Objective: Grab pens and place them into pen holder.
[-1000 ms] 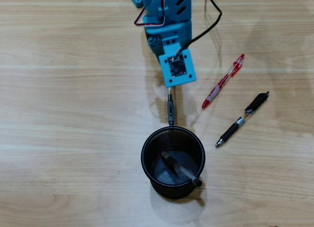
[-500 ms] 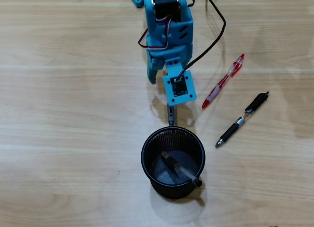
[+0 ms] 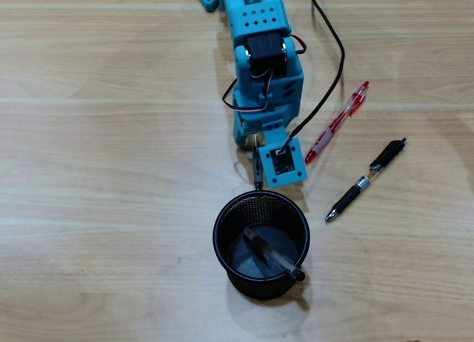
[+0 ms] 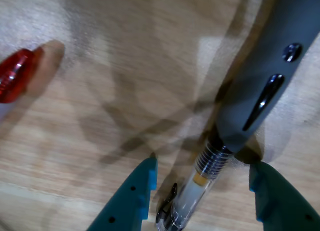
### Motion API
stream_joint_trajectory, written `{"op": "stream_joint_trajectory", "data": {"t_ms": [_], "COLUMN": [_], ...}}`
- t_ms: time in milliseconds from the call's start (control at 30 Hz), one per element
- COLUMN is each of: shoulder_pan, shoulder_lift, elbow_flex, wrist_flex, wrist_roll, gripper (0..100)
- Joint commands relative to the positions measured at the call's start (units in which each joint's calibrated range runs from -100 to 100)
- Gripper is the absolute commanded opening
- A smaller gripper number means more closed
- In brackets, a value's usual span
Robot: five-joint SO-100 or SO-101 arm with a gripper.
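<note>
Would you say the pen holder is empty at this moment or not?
Not empty: the overhead view shows one pen lying slanted inside the pen holder, its tip resting against the rim.

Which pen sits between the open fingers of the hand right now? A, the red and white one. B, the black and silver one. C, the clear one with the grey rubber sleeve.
C: the wrist view shows the grey-sleeved pen lying on the table between the teal fingertips of the hand.
</note>
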Motion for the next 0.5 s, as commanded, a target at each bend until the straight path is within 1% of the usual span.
{"op": "stream_joint_trajectory", "data": {"t_ms": [0,67,200,233,467], "shoulder_pan": [0.09,0.27,0.72,0.81,0.90], "shoulder_lift": [0.57,0.99,1.15,1.15,0.40], "elbow_flex": [-2.12,-2.12,-2.12,-2.12,-2.48], "wrist_flex": [-0.14,-0.06,0.20,0.37,0.55], "wrist_roll": [-0.19,-0.19,-0.19,-0.19,-0.19], "gripper": [20,15,3,2,2]}}
